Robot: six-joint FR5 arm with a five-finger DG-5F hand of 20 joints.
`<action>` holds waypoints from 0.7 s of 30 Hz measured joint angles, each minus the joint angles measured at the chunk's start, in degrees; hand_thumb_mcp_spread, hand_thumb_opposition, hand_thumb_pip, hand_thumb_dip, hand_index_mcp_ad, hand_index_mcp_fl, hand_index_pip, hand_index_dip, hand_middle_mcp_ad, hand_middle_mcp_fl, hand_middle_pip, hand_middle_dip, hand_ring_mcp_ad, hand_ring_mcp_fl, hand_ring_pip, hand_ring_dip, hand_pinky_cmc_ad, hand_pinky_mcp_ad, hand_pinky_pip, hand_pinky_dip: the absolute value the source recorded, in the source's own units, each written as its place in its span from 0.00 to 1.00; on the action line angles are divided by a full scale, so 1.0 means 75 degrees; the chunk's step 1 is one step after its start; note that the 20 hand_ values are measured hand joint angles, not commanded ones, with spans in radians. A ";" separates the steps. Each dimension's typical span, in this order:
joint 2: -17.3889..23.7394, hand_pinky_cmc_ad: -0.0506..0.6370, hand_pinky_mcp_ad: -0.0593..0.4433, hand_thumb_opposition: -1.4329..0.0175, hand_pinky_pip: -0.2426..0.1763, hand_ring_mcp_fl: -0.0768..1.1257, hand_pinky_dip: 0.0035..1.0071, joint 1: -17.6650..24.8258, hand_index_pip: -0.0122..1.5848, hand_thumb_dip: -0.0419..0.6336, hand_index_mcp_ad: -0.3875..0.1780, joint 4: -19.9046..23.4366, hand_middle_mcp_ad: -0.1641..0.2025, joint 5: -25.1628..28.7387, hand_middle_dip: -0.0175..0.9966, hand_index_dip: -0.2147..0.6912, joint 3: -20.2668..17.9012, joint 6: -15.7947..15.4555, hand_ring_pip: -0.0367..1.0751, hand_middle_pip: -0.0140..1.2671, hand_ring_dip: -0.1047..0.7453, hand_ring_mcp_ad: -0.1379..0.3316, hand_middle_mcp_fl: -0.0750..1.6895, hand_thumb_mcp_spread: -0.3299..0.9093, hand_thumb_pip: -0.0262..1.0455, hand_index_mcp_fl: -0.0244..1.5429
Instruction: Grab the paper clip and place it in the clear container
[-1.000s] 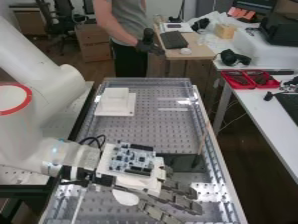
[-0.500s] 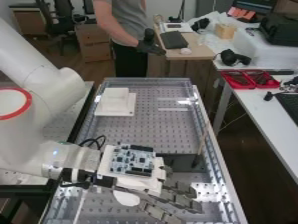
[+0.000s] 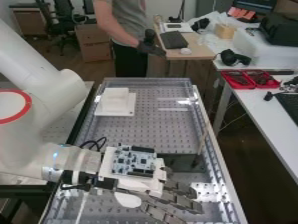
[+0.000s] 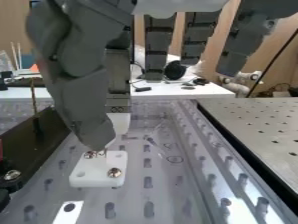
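High view: fairly bright, mostly even light. Strong white glare on perforated bench (image 3: 149,132), toward near right corner; smaller glints farther up. Floor (image 3: 243,165) beneath white table (image 3: 263,112) in deep shadow. Wrist view: bright streaks along bench's long edge, screws glinting.

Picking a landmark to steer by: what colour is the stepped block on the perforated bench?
The stepped block is white, seen best in the high view.

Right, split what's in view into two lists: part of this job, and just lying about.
Part of the job:
- robot's hand
- perforated bench below it

Just lying about:
- white stepped block
- red trays
- cardboard boxes behind
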 joint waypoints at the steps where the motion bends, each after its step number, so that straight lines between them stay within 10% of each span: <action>1: -0.0005 0.56 0.65 0.41 0.67 0.09 0.19 -0.0001 0.92 0.44 0.29 -0.0005 0.44 -0.0006 0.20 0.36 0.0008 0.0000 0.13 0.12 0.23 0.51 0.16 0.69 0.54 0.26; 21: -0.0070 0.56 0.65 0.39 0.70 0.09 0.19 -0.0050 0.96 0.44 0.27 -0.0141 0.44 -0.0090 0.20 0.34 0.0126 -0.0024 0.13 0.12 0.23 0.51 0.16 0.69 0.54 0.31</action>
